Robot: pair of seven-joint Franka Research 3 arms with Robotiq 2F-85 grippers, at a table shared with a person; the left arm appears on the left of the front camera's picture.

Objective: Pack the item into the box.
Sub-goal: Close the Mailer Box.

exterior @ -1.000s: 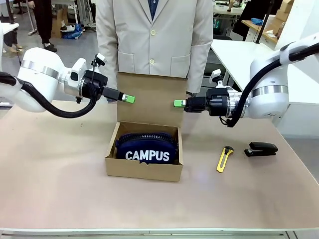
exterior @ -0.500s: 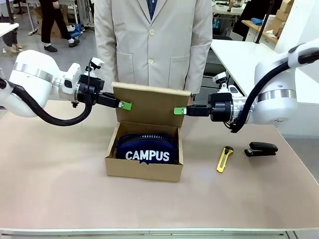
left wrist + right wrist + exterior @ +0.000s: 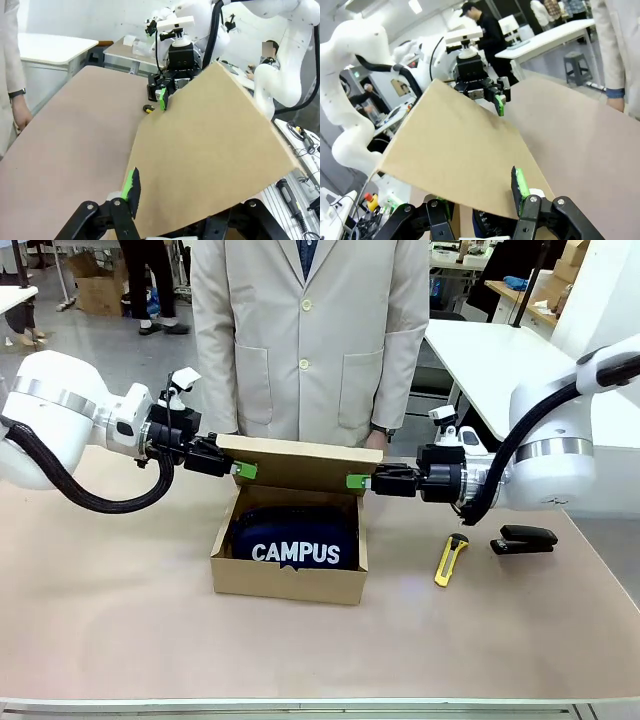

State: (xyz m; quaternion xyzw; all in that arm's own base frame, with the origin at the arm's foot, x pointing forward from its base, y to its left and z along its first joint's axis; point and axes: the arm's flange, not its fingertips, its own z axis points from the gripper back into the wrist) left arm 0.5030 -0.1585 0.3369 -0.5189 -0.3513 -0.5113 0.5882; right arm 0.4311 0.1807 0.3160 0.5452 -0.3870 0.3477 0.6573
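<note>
Far left: left gripper (image 3: 240,470) at the left end of the box's flap lid (image 3: 295,465). Fingers (image 3: 132,186) spread, one green pad against the cardboard edge, the other hidden under the flap; flap gripped between them.

Flap tilted forward over the box (image 3: 285,585), partly lowered, not shut. Box mid-tabletop (image 3: 120,620). Navy pouch (image 3: 295,552) inside the box, white "CAMPUS" lettering toward the camera, filling nearly the full width.

Next, right gripper (image 3: 353,481) at the flap's right end. Fingers (image 3: 519,182) likewise spread, one pad against the flap, the other mostly hidden by it.

Right of box, apart: yellow knife (image 3: 449,561), then black stapler (image 3: 523,539).

Behind the box, at the far side: person (image 3: 310,330) in beige jacket.
</note>
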